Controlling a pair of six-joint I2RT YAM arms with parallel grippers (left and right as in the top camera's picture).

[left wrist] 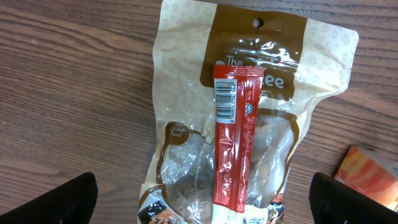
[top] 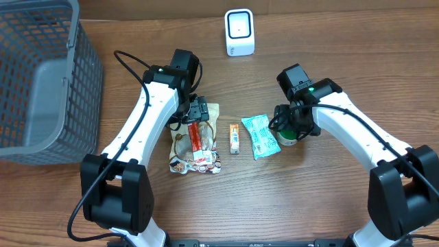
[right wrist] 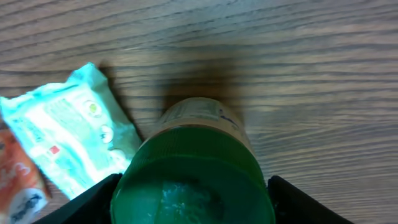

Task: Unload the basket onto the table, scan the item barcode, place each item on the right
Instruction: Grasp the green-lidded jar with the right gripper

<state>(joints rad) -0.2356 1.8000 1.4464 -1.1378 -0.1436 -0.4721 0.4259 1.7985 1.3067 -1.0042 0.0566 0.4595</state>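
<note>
My right pincer (top: 293,127) straddles the green-lidded jar (right wrist: 193,174) on the surface (right wrist: 311,74), beside the wipes pack (right wrist: 68,134); I can't tell if it's clamped. My left pincer (top: 197,111) hangs spread apart above the red stick (left wrist: 233,143) on the brown pouch (left wrist: 186,81).

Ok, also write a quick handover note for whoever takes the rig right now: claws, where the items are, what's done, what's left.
Left claw: open, above the snack bag, which has a red stick pack lying on it.
Right claw: astride the green-lidded jar; grip not confirmed.
Scanner: far side of the table, no item at it.
Wipes pack and orange packet lie between the arms; basket at the left.
Done: nothing lifted yet.
Left: pick up an item and show its barcode to the scanner.
</note>
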